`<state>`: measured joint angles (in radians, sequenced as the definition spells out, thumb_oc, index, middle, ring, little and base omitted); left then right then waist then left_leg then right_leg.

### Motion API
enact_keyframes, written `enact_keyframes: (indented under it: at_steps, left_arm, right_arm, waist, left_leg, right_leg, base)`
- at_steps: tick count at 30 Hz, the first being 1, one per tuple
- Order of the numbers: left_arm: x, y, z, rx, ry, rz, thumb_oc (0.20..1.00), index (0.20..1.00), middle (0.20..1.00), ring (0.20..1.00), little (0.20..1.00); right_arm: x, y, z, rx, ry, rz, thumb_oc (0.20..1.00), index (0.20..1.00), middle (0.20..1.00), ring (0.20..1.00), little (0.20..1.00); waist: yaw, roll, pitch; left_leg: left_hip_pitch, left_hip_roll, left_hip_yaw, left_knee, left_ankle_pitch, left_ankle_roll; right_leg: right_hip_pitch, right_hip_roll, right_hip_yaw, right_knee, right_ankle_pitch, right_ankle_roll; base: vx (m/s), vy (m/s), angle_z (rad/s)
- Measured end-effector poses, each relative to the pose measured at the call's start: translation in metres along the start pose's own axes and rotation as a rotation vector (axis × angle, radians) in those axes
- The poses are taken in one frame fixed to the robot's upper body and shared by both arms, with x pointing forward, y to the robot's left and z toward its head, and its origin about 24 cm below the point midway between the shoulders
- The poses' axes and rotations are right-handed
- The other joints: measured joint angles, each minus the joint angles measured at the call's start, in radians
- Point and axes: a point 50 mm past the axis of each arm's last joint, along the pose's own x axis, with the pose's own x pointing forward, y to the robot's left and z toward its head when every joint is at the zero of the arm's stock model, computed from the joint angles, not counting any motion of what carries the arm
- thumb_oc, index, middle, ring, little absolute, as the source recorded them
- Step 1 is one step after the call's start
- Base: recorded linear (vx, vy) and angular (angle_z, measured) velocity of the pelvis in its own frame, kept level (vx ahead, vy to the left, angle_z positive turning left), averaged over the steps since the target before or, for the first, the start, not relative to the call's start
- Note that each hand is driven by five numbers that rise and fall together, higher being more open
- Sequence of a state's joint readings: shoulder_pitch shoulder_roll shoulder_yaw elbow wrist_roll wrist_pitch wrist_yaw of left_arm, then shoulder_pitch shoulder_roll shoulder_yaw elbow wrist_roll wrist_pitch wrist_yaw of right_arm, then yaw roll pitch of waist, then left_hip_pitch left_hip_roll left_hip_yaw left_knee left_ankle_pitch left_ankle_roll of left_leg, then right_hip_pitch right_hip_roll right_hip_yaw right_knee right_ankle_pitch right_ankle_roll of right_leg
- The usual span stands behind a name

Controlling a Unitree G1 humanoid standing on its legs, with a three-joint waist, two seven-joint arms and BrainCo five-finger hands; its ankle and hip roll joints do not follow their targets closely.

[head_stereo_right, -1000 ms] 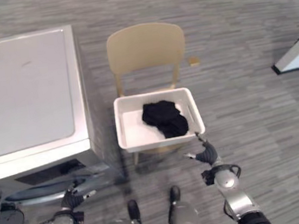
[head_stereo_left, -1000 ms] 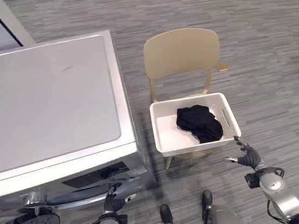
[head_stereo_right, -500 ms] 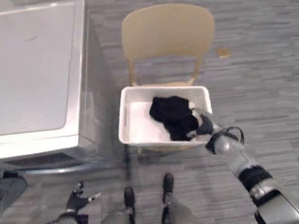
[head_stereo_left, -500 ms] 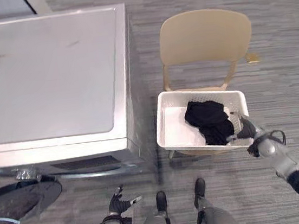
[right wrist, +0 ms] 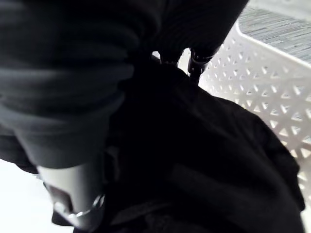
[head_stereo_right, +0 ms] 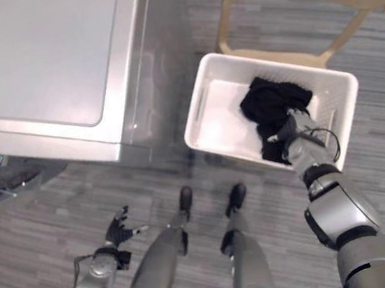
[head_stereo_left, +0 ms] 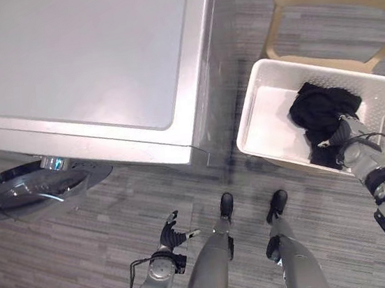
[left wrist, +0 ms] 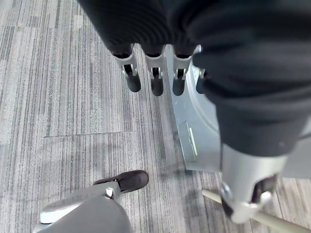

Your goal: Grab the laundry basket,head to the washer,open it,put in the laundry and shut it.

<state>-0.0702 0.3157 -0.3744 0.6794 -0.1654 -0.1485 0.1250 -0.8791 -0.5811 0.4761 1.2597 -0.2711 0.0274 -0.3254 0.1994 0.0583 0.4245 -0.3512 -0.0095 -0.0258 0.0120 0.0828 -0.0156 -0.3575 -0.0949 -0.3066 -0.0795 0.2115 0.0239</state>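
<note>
Beside the washer (head_stereo_left: 84, 66), whose door (head_stereo_left: 26, 192) hangs open, the right hand (head_stereo_right: 296, 131) presses into dark laundry (head_stereo_left: 323, 117) in the white basket (head_stereo_left: 259, 118), its grip unreadable; closing on the cloth likely comes next, left hand (head_stereo_left: 170, 234) relaxed open.

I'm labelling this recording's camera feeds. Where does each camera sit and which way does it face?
Left eye view: on the head, looking down at the washer, its open door, the white basket; both arms show.
Right eye view: beside it, same scene.
Left wrist view: on the left wrist, facing the floor past the left robot hand.
Right wrist view: on the right wrist, right robot hand buried in the black laundry.
Shared: basket and laundry, head and right wrist views.
</note>
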Motion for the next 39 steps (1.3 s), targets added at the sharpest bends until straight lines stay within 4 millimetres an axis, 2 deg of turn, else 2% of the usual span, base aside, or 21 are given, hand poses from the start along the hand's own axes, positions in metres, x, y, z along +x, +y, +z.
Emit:
enact_keyframes:
  at_steps: [3, 5, 9, 14, 16, 18, 22, 23, 26, 28, 31, 33, 35, 37, 38, 39]
  left_arm:
    - [0.006, -0.003, 0.015, -0.018, -0.051, -0.013, 1.0, 1.0, 1.0, 1.0, 1.0]
    - [0.007, -0.004, 0.024, -0.023, -0.087, -0.016, 1.0, 1.0, 1.0, 1.0, 1.0]
    - [0.009, -0.006, 0.028, -0.028, -0.098, -0.017, 1.0, 1.0, 1.0, 1.0, 1.0]
    - [0.008, -0.002, 0.03, -0.052, -0.107, 0.003, 1.0, 1.0, 1.0, 1.0, 1.0]
    - [0.006, 0.005, 0.027, -0.086, -0.101, 0.038, 1.0, 1.0, 1.0, 1.0, 1.0]
    - [0.004, 0.009, 0.025, -0.098, -0.095, 0.046, 1.0, 1.0, 1.0, 1.0, 1.0]
    - [-0.007, 0.022, 0.008, -0.122, -0.044, 0.086, 1.0, 1.0, 1.0, 1.0, 1.0]
    - [-0.016, 0.031, -0.006, -0.134, -0.003, 0.118, 1.0, 1.0, 1.0, 1.0, 1.0]
    - [-0.027, 0.038, -0.025, -0.137, 0.063, 0.135, 1.0, 1.0, 1.0, 1.0, 1.0]
    - [-0.036, 0.038, -0.038, -0.146, 0.108, 0.136, 1.0, 1.0, 1.0, 1.0, 1.0]
    - [-0.038, 0.037, -0.041, -0.14, 0.12, 0.128, 1.0, 1.0, 1.0, 1.0, 1.0]
    - [-0.033, 0.037, -0.035, -0.14, 0.106, 0.129, 1.0, 1.0, 1.0, 1.0, 1.0]
    - [-0.031, 0.035, -0.032, -0.146, 0.096, 0.124, 1.0, 1.0, 1.0, 1.0, 1.0]
    - [-0.031, 0.035, -0.031, -0.144, 0.089, 0.126, 1.0, 1.0, 1.0, 1.0, 1.0]
    - [-0.031, 0.036, -0.028, -0.142, 0.079, 0.127, 1.0, 1.0, 1.0, 1.0, 1.0]
    - [-0.03, 0.037, -0.024, -0.139, 0.059, 0.128, 1.0, 1.0, 1.0, 1.0, 1.0]
  right_arm:
    - [0.004, -0.011, 0.003, 0.099, 0.032, -0.051, 0.2, 0.2, 0.2, 0.2, 0.2]
    - [0.004, -0.014, 0.016, 0.227, 0.002, -0.067, 0.2, 0.2, 0.2, 0.2, 0.2]
    - [-0.001, -0.008, 0.029, 0.344, -0.061, -0.054, 0.2, 0.2, 0.2, 0.2, 0.2]
    - [-0.017, -0.006, 0.04, 0.653, -0.148, -0.074, 0.2, 0.2, 0.2, 0.2, 0.2]
    - [-0.031, -0.001, 0.041, 0.754, -0.21, -0.062, 0.2, 0.2, 0.2, 0.2, 0.2]
    - [-0.039, -0.004, 0.043, 0.781, -0.26, -0.058, 0.2, 0.2, 0.2, 0.2, 0.2]
    - [-0.064, 0.001, 0.049, 0.813, -0.38, 0.002, 0.2, 0.2, 0.2, 0.2, 0.2]
    - [-0.078, 0.007, 0.053, 0.854, -0.424, 0.043, 0.2, 0.2, 0.2, 0.2, 0.2]
    - [-0.1, 0.019, 0.055, 0.906, -0.464, 0.117, 0.2, 0.2, 0.2, 0.2, 0.2]
    - [-0.117, 0.026, 0.054, 0.926, -0.501, 0.191, 0.2, 0.2, 0.2, 0.2, 0.2]
    - [-0.134, 0.031, 0.054, 1.003, -0.542, 0.269, 0.2, 0.2, 0.2, 0.2, 0.2]
    - [-0.14, 0.036, 0.054, 1.035, -0.557, 0.33, 0.2, 0.2, 0.2, 0.2, 0.2]
    - [-0.144, 0.04, 0.049, 1.027, -0.548, 0.357, 0.2, 0.2, 0.2, 0.2, 0.2]
    - [-0.148, 0.037, 0.047, 1.024, -0.564, 0.364, 0.2, 0.2, 0.2, 0.2, 0.2]
    - [-0.152, 0.035, 0.048, 1.026, -0.58, 0.363, 0.2, 0.2, 0.2, 0.2, 0.2]
    - [-0.153, 0.031, 0.051, 1.029, -0.608, 0.362, 0.2, 0.2, 0.2, 0.2, 0.2]
  waist:
    - [-0.002, 0.011, 0.006]
    - [-0.003, 0.011, 0.006]
    - [-0.01, 0.011, 0.006]
    - [-0.035, 0.006, 0.003]
    - [-0.043, 0.001, 0.0]
    - [-0.057, -0.007, -0.004]
    - [-0.08, -0.051, -0.035]
    - [-0.096, -0.095, -0.072]
    - [-0.111, -0.141, -0.121]
    - [-0.114, -0.16, -0.175]
    - [-0.124, -0.157, -0.198]
    - [-0.139, -0.142, -0.197]
    - [-0.157, -0.107, -0.205]
    - [-0.151, -0.087, -0.207]
    - [-0.144, -0.081, -0.211]
    - [-0.13, -0.081, -0.211]
  left_leg:
    - [-0.012, -0.004, -0.017, -0.005, 0.01, 0.0]
    - [-0.008, -0.005, -0.016, -0.007, 0.01, 0.001]
    - [0.023, -0.004, -0.015, -0.016, 0.01, 0.001]
    - [0.077, -0.004, -0.013, -0.038, 0.013, 0.003]
    - [0.121, -0.003, -0.009, -0.049, 0.014, 0.003]
    - [0.139, -0.003, -0.003, -0.053, 0.013, 0.003]
    - [0.203, 0.001, 0.022, -0.063, 0.0, 0.001]
    - [0.234, 0.002, 0.047, -0.064, -0.014, 0.002]
    - [0.285, 0.002, 0.082, -0.063, -0.026, 0.007]
    - [0.32, 0.0, 0.126, -0.063, -0.045, 0.012]
    - [0.337, 0.001, 0.136, -0.053, -0.052, 0.024]
    - [0.325, 0.009, 0.101, -0.035, -0.058, 0.041]
    - [0.303, 0.031, 0.045, -0.028, -0.04, 0.044]
    - [0.285, 0.038, -0.019, -0.018, -0.003, 0.022]
    - [0.264, 0.033, -0.056, -0.006, 0.006, 0.014]
    - [0.238, 0.025, -0.095, 0.005, 0.016, -0.001]
  right_leg:
    - [-0.006, -0.002, -0.018, 0.0, 0.0, 0.0]
    - [-0.004, -0.002, -0.016, 0.0, 0.0, 0.0]
    - [0.021, -0.001, -0.013, 0.0, 0.001, -0.001]
    - [0.065, -0.001, -0.006, 0.0, 0.0, 0.0]
    - [0.101, -0.001, 0.004, 0.0, 0.0, 0.0]
    - [0.117, 0.0, 0.009, 0.0, -0.002, 0.002]
    - [0.163, 0.002, 0.039, 0.0, -0.009, 0.011]
    - [0.175, 0.011, 0.072, 0.0, -0.012, 0.015]
    - [0.21, 0.016, 0.103, 0.0, -0.013, 0.016]
    - [0.224, 0.014, 0.138, -0.001, -0.018, 0.024]
    - [0.246, 0.003, 0.159, 0.017, -0.025, 0.033]
    - [0.228, 0.003, 0.173, 0.101, -0.06, 0.057]
    - [0.202, 0.013, 0.226, 0.253, -0.15, 0.064]
    - [0.211, 0.035, 0.296, 0.379, -0.257, 0.069]
    - [0.228, 0.041, 0.317, 0.387, -0.302, 0.07]
    - [0.268, 0.04, 0.311, 0.321, -0.329, 0.058]
  base:
    - [-0.01, -0.014, 0.18]
    - [0.0, 0.0, 0.0]
    - [0.0, -0.011, -0.02]
    - [0.0, -0.006, -0.01]
    - [0.06, 0.006, -0.1]
    - [0.05, 0.011, -0.05]
    - [0.05, 0.045, -0.28]
    - [0.08, 0.079, -0.42]
    - [0.03, 0.084, -0.42]
    - [-0.08, 0.059, -0.58]
    - [-0.12, -0.016, -0.12]
    - [-0.19, -0.08, 0.55]
    - [-0.15, -0.137, 0.86]
    - [-0.15, -0.187, 0.92]
    - [-0.17, -0.239, 1.08]
    - [-0.24, -0.273, 1.03]
